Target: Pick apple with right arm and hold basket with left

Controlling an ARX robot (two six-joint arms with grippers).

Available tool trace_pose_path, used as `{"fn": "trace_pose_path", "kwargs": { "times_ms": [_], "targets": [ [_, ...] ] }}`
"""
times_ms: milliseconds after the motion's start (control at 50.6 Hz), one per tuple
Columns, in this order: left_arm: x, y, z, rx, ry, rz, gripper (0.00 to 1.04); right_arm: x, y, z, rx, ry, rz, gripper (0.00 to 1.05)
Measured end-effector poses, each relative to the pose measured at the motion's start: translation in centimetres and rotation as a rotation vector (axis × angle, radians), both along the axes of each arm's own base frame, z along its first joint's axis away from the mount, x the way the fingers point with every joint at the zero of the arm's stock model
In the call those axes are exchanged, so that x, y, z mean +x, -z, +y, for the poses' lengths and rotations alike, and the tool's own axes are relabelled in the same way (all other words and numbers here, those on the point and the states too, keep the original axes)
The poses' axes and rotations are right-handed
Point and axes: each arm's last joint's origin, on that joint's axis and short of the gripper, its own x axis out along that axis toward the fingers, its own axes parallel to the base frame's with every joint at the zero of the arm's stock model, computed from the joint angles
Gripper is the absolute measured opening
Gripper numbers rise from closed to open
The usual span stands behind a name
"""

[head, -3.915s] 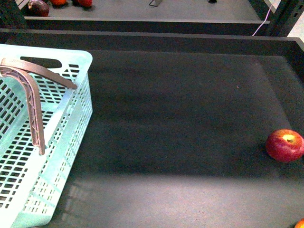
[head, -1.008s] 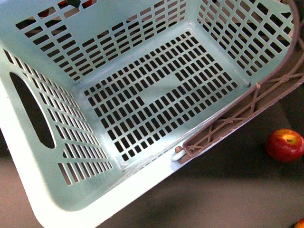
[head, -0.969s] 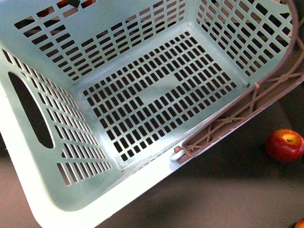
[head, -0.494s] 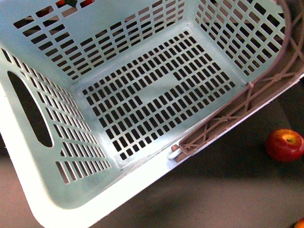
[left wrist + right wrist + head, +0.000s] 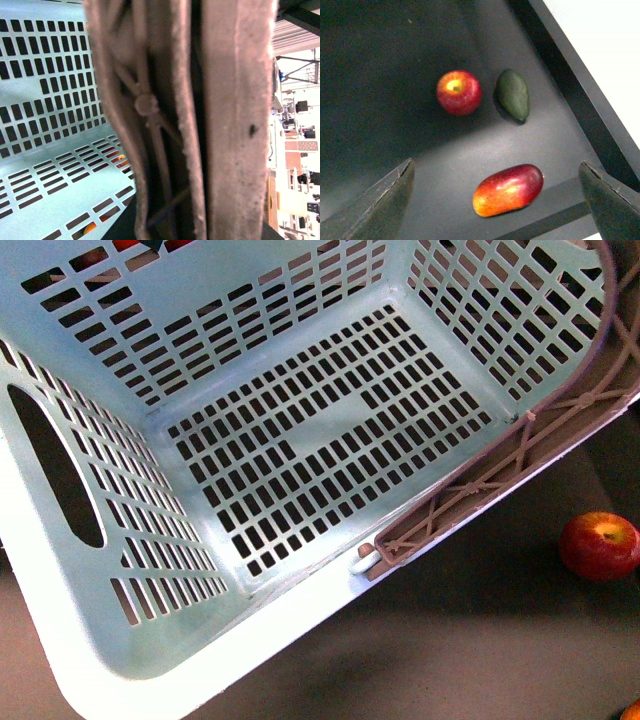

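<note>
- Two jobs run side by side: the basket (image 5: pixel 290 605) is for the left arm, the apple (image 5: pixel 598 547) for the right.
- The apple sits on the dark table (image 5: pixel 470 640) at the robot's right, clear of the basket's handle (image 5: pixel 480 490). In the right wrist view it lies just beside a dark green fruit (image 5: pixel 512 95) without touching it. A red-yellow oblong fruit (image 5: pixel 508 190) lies nearer the end effector.
- The right end effector (image 5: pixel 495 164) hangs above the fruit with its fingers (image 5: pixel 380 200) spread wide and nothing between them. The apple is off its centre line, so the sound move is probably to centre over the apple first. It can then descend straight, with the fingers placed so that neither nudges the green fruit.
- The basket is empty and appears held off the table, tilted toward the front camera. Holding it motionless would spare the right arm a swinging obstacle.
- The left end effector shows in no view. The latticed handle fills the left wrist view, so whether the end effector is clenched on it cannot be told.
- Much of the basket runs out of frame and its underside is hidden. An orange thing (image 5: pixel 632 711) at the front view's lower right corner is cut off.
</note>
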Motion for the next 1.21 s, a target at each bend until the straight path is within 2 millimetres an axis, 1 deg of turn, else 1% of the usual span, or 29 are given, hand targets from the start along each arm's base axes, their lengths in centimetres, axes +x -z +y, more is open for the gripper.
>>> {"fn": "trace_pose_path", "kwargs": {
  "times_ms": [79,158,237,277,356,395,475,573,672,732,830,989,1206],
  "targets": [
    [0.0,0.0,0.0,0.000,-0.001,-0.001,0.16,1.3,1.0,-0.3,-0.020,-0.031,0.049,0.96],
    [0.0,0.0,0.0,0.000,-0.001,-0.001,0.16,2.6,1.5,-0.5,-0.037,-0.046,0.075,0.96],
    [0.0,0.0,0.0,0.000,-0.001,0.000,0.16,4.5,1.6,-0.8,-0.055,-0.066,0.075,0.96],
    [0.0,0.0,0.0,0.000,-0.001,-0.001,0.16,5.1,1.7,-0.9,-0.060,-0.073,0.080,0.96],
    [0.0,0.0,0.0,0.001,-0.002,-0.001,0.16,7.1,2.5,-1.3,-0.074,-0.088,0.105,0.96],
    [0.0,0.0,0.0,0.001,-0.002,-0.001,0.16,7.7,2.8,-1.5,-0.078,-0.090,0.115,0.96],
    [0.0,0.0,0.0,0.000,-0.002,-0.001,0.16,9.3,3.9,-1.8,-0.076,-0.096,0.147,0.96],
    [0.0,0.0,0.0,0.001,-0.002,-0.001,0.16,11.8,6.3,-2.2,-0.048,-0.115,0.211,0.96],
    [0.0,0.0,0.0,0.000,0.000,0.000,0.16,13.7,8.5,-2.2,-0.039,-0.128,0.263,0.96],
    [0.0,0.0,0.0,0.000,0.000,0.000,0.16,14.5,9.6,-1.9,-0.035,-0.143,0.288,0.96],
    [0.0,0.0,0.0,0.001,-0.002,-0.001,0.16,15.2,10.6,-1.6,-0.033,-0.159,0.309,0.96],
    [0.0,0.0,0.0,0.001,-0.001,-0.001,0.16,17.3,12.5,-0.8,-0.031,-0.185,0.333,0.96],
    [0.0,0.0,0.0,0.001,-0.001,-0.001,0.16,19.8,14.3,-1.3,-0.015,-0.159,0.352,0.96]
  ]
}}
